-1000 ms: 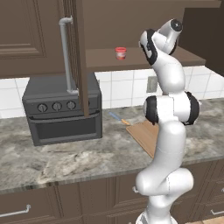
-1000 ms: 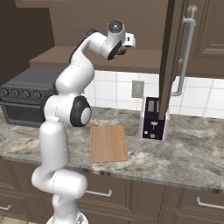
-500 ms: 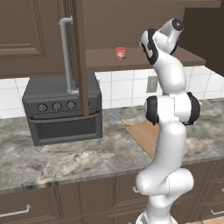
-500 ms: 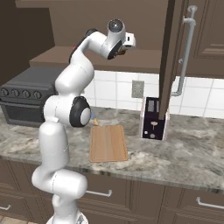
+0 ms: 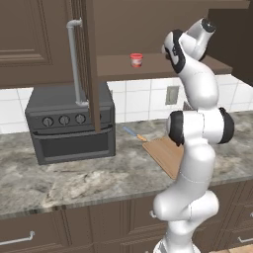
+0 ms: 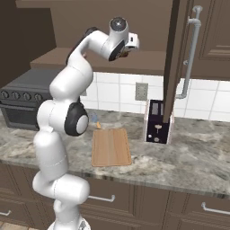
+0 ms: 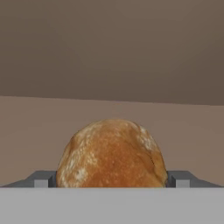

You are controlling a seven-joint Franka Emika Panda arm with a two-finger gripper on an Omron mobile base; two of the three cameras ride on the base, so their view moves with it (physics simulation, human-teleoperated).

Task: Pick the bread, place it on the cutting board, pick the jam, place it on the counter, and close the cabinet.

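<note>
The bread (image 7: 112, 154), a round brown bun, rests on the cabinet's inner shelf (image 7: 39, 127). My gripper (image 7: 112, 179) has one finger tight against each side of it and is shut on it. From the right base view the gripper (image 6: 127, 50) is reaching into the open cabinet at shelf height. The jam (image 5: 136, 60), a tiny red jar, stands on the same shelf (image 5: 118, 66) left of the arm. Down on the counter (image 6: 193, 155) lies the tan cutting board (image 6: 111, 147), also seen as the board (image 5: 167, 153) beside the arm.
Both cabinet doors stand open edge-on, one door (image 5: 89, 64) on the left and one door (image 6: 177, 58) on the right, each with a silver bar handle. A dark toaster oven (image 5: 71, 123) and a black toaster (image 6: 158, 122) sit on the counter.
</note>
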